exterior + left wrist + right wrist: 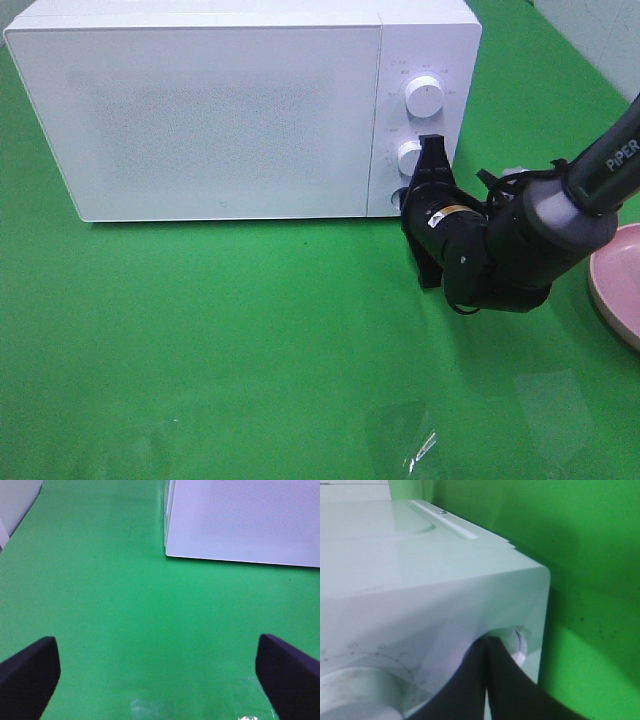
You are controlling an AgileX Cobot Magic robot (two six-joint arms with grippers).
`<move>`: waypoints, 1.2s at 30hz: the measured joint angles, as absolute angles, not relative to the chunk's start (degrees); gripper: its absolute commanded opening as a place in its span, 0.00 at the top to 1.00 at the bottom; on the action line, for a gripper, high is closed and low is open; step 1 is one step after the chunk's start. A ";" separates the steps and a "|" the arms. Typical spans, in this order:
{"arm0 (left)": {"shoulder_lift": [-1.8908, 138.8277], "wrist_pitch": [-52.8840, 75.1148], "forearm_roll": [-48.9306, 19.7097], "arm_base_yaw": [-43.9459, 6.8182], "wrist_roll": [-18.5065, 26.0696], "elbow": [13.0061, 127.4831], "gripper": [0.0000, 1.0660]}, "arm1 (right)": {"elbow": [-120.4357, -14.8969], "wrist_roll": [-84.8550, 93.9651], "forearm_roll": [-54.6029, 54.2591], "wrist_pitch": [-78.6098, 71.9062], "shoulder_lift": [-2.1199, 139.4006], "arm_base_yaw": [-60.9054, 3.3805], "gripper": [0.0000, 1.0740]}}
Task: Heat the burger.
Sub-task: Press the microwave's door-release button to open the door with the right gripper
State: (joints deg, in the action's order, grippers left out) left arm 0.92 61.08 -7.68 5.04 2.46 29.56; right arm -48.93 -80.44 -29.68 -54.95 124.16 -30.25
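Exterior high: found right gripper (408,198) fingers pressed together, tips at small round button (519,644) low on microwave (220,110) panel, door shut. Pink plate (618,285) just right of arm. Left gripper (157,652) fingers wide apart over green cloth (250,340). Burger unseen; cannot tell where.

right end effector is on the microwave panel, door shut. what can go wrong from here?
1. The shut right end effector sits at the round button's edge; it may slip off toward the lower knob.
2. Nothing braces the microwave; the open left end effector hangs over the green cloth, so a push may slide it.
3. No burger shows; it may run empty.
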 measured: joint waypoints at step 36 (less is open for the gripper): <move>0.92 61.08 -7.68 5.04 2.46 29.56 0.08 | -53.11 -80.62 -34.66 -54.60 126.74 -31.51 1.00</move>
